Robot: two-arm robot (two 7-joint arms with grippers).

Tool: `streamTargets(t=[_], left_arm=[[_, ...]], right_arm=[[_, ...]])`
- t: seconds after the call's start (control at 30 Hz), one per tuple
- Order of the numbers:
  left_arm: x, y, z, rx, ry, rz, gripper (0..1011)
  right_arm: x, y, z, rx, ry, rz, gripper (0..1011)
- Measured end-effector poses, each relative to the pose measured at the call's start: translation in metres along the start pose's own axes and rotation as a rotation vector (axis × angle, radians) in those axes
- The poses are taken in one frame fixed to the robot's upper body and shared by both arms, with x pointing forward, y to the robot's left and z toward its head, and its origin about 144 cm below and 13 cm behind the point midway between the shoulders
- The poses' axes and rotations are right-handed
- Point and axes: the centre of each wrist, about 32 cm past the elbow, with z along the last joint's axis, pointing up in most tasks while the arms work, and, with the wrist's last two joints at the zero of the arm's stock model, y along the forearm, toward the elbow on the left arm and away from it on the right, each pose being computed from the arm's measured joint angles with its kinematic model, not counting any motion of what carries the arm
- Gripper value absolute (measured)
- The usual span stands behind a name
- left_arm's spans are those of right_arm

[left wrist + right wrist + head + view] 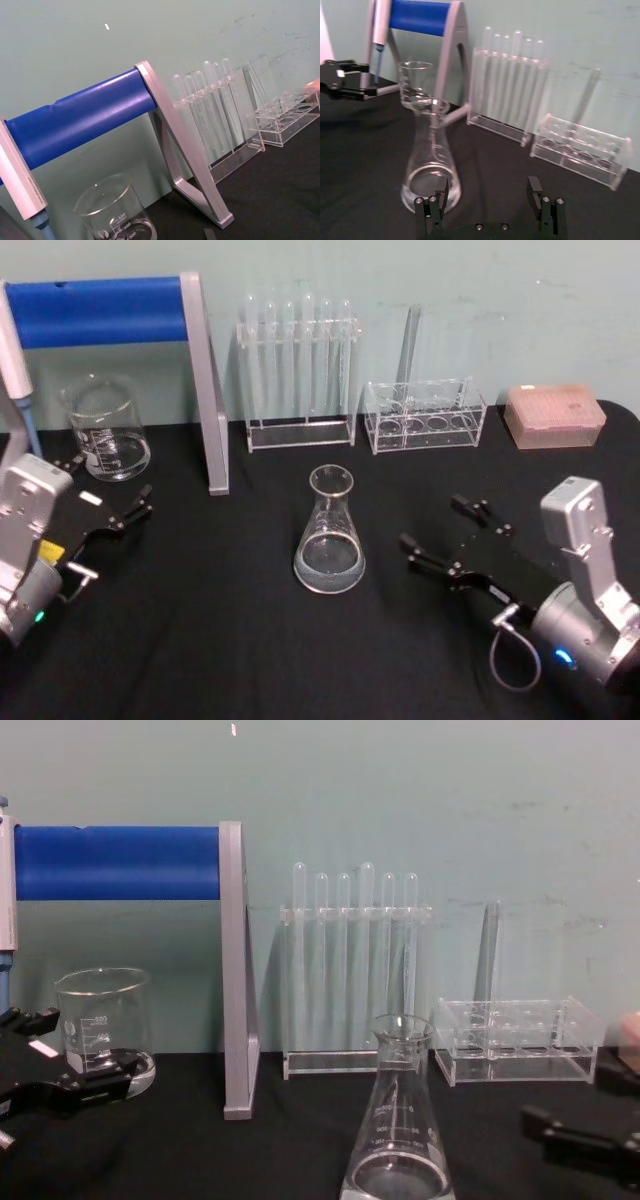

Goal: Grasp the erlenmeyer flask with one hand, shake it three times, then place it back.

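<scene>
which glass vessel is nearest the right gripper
The erlenmeyer flask, conical and narrow-necked, mid-table just beside the open right gripper; the cylindrical beaker stands far off, by the left gripper.

In the chest view we lose the base of the erlenmeyer flask (398,1145) below the edge at 6 o'clock, and the pink box (631,1026) at 3 o'clock is cut to a blurred sliver. In the left wrist view the beaker (114,212) at 7 o'clock is cut off under its printed marks, whose smaller figures we cannot read. In the right wrist view one finger of the right gripper (488,187) covers part of the flask's base at 7 o'clock.
</scene>
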Motion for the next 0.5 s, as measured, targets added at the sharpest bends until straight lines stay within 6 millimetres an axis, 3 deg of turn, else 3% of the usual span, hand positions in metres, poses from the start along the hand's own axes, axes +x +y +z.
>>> streamTargets(t=[0.5], left_arm=[[0.0, 0.0, 0.0, 0.0, 0.0, 0.0, 1001]], right_arm=[[-0.017, 0.037, 0.002, 0.018, -0.026, 0.089, 1000]])
